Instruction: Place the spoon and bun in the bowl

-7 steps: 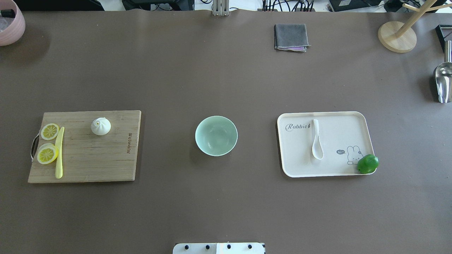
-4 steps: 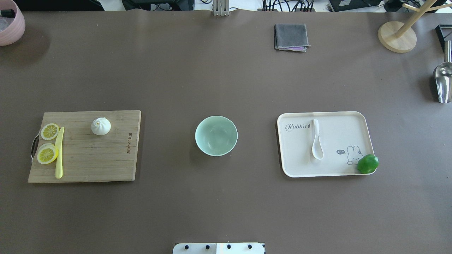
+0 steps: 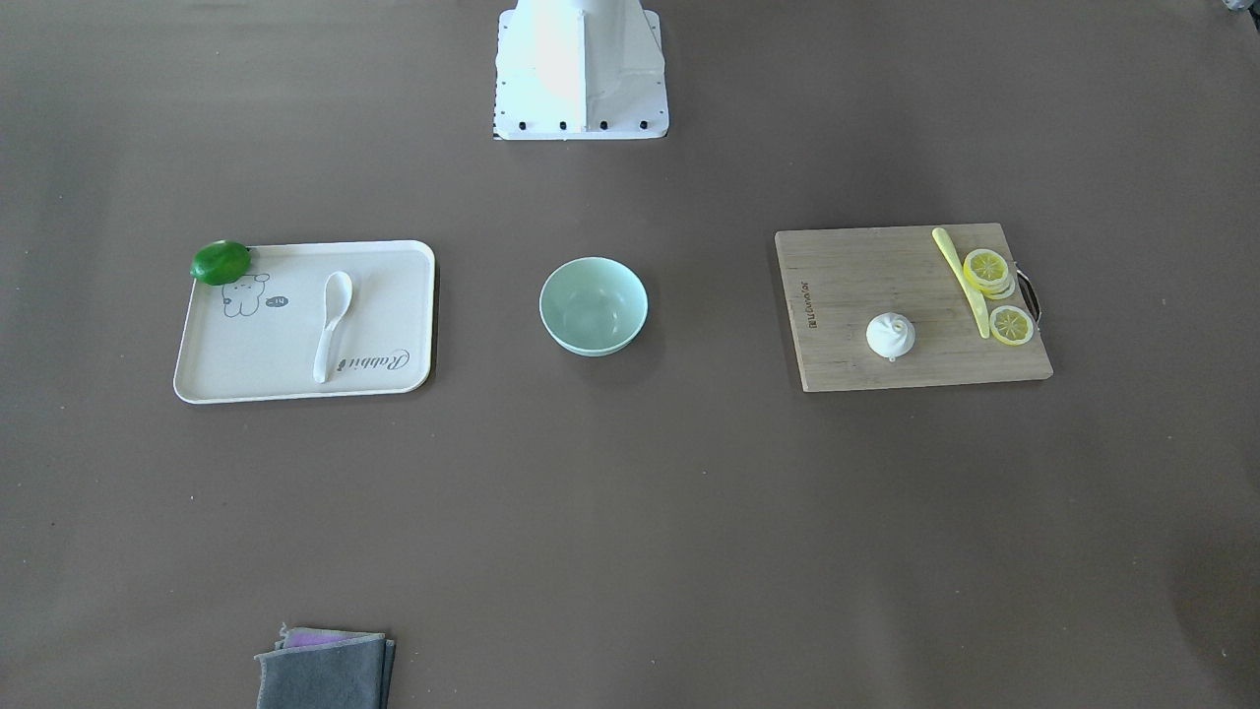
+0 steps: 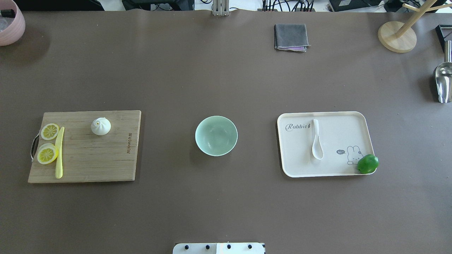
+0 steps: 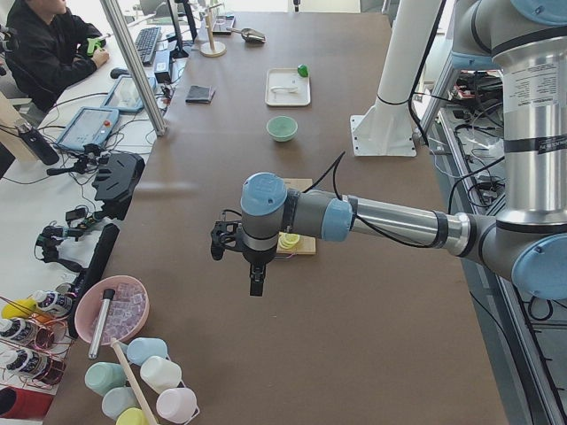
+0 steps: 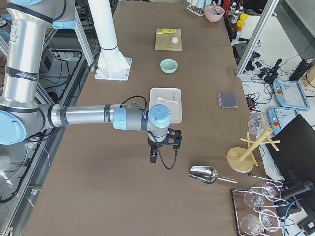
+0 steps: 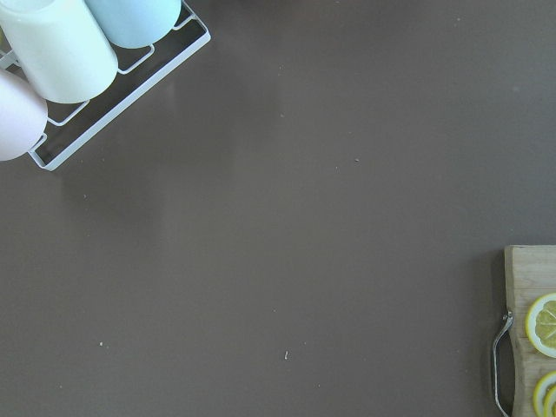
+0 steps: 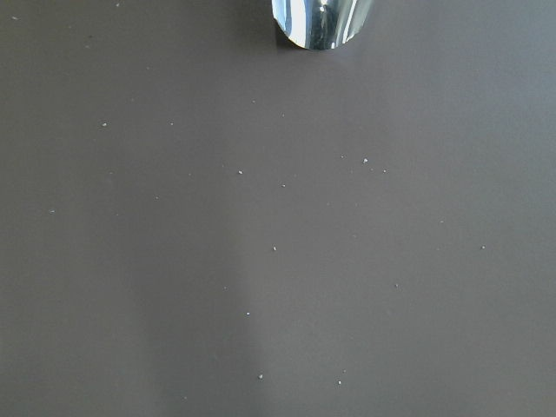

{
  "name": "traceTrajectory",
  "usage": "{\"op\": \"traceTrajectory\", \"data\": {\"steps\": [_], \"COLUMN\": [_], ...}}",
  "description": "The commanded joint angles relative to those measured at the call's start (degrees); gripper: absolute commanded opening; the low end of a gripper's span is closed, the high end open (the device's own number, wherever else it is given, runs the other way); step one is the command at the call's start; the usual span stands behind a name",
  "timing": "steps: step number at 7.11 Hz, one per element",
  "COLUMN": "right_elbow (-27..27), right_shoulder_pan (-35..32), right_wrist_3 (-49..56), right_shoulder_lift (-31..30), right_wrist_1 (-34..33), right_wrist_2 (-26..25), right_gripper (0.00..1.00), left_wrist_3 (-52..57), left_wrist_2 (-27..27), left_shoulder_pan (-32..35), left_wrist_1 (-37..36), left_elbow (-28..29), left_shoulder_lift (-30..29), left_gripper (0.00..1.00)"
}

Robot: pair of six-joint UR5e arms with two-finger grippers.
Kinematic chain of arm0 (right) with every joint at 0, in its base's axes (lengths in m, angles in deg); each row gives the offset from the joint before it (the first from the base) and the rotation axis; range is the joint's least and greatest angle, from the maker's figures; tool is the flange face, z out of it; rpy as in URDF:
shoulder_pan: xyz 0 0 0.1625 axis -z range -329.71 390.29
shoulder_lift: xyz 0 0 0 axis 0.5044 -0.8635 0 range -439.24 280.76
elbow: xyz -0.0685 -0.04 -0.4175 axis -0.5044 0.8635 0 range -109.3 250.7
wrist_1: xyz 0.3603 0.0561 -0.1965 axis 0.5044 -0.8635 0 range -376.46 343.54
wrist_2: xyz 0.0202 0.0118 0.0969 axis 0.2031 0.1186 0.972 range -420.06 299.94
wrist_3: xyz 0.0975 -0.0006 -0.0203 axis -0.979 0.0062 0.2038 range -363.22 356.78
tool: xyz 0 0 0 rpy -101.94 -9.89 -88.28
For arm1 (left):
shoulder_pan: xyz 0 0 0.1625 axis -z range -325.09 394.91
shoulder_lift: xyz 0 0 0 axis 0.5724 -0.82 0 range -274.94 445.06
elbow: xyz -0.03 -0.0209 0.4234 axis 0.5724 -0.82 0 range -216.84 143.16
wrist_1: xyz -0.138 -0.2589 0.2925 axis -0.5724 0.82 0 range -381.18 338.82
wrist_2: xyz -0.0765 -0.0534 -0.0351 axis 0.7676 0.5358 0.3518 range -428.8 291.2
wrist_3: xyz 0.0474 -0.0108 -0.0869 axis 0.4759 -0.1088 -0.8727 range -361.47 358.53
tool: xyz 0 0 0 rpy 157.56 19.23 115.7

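Observation:
The mint-green bowl (image 4: 216, 135) stands empty at the table's middle. The white spoon (image 4: 316, 139) lies on a cream tray (image 4: 339, 130) to its right, scoop toward the robot. The white bun (image 4: 101, 126) sits on a wooden cutting board (image 4: 88, 162) to its left. Neither gripper shows in the overhead view. The left gripper (image 5: 256, 285) hangs over bare table beyond the board's left end. The right gripper (image 6: 153, 157) hangs over bare table beyond the tray's right end. I cannot tell whether either is open or shut.
Lemon slices (image 4: 48, 143) and a pale-yellow knife (image 4: 59, 153) lie on the board. A green lime (image 4: 367, 164) sits at the tray's corner. A grey cloth (image 4: 291, 36), a wooden stand (image 4: 397, 36), a metal scoop (image 4: 443, 83) and a pink bowl (image 4: 9, 26) ring the far edges.

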Motion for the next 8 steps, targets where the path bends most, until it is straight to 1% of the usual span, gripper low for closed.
{"op": "traceTrajectory", "data": {"steps": [1, 2, 3, 4, 5, 6, 7, 8], "right_elbow": [-0.07, -1.20, -3.30, -3.41, -2.28, -2.00, -2.52, -1.92], "right_shoulder_pan": [0.11, 0.11, 0.28, 2.37, 6.48, 12.53, 15.03, 16.36], "right_wrist_3": [-0.02, -0.20, -1.07, -1.08, -1.16, -1.43, -1.78, -6.04], "right_shoulder_lift": [0.01, 0.88, 3.67, 7.70, 11.57, 14.74, 15.30, 15.56], "right_wrist_1": [0.11, 0.19, 0.20, 0.37, 0.46, 0.46, 2.29, 7.00], "right_wrist_2": [0.02, 0.19, 1.50, 3.34, 3.01, 2.40, 2.82, 2.48], "right_gripper": [1.00, 1.00, 1.00, 1.00, 1.00, 1.00, 1.00, 1.00], "left_wrist_3": [-0.08, -0.17, -0.34, -0.34, -0.26, -0.26, -1.13, -10.79], "left_wrist_2": [0.10, 1.06, 1.24, 1.33, 1.33, 1.24, 1.33, 0.98], "left_shoulder_pan": [-0.04, -0.12, -0.65, -3.09, -6.85, -11.94, -15.21, -17.59], "left_wrist_1": [0.20, 0.72, 6.21, 10.96, 17.36, 26.73, 35.53, 36.92], "left_elbow": [0.37, -0.94, -1.73, -1.74, -2.44, -0.09, 2.02, 2.73], "left_shoulder_lift": [0.12, -0.14, -0.40, -0.40, -0.75, -1.02, -1.02, -3.19], "left_gripper": [0.98, 0.98, 0.98, 0.98, 0.98, 0.98, 0.98, 0.98]}}
